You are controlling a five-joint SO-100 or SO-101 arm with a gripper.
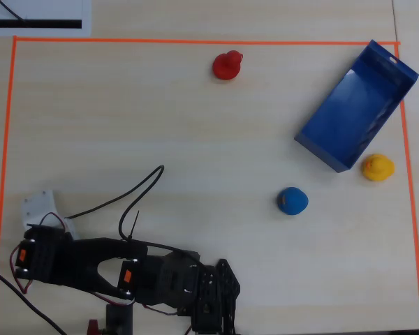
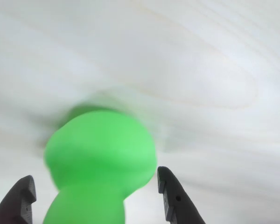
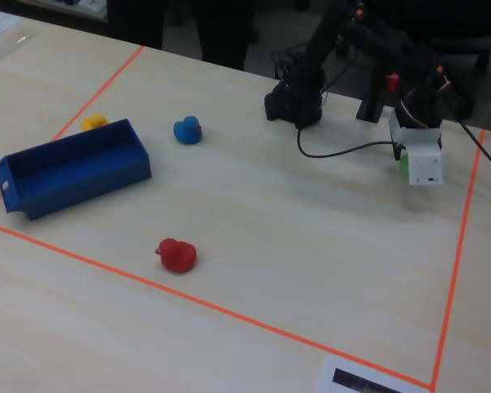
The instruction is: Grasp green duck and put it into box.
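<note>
Wrist view: green duck (image 2: 100, 163) sits between gripper (image 2: 95, 196) fingers (image 2: 170, 193), jaws closed on it, left finger against the duck.

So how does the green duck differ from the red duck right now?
The green duck is held between the closed gripper's fingers, near the arm; the red duck stands alone in the open, far from the arm, by the orange tape. The green one is hidden under the arm in the overhead view; the red one is plain there. In the fixed view, both look similarly small.
</note>
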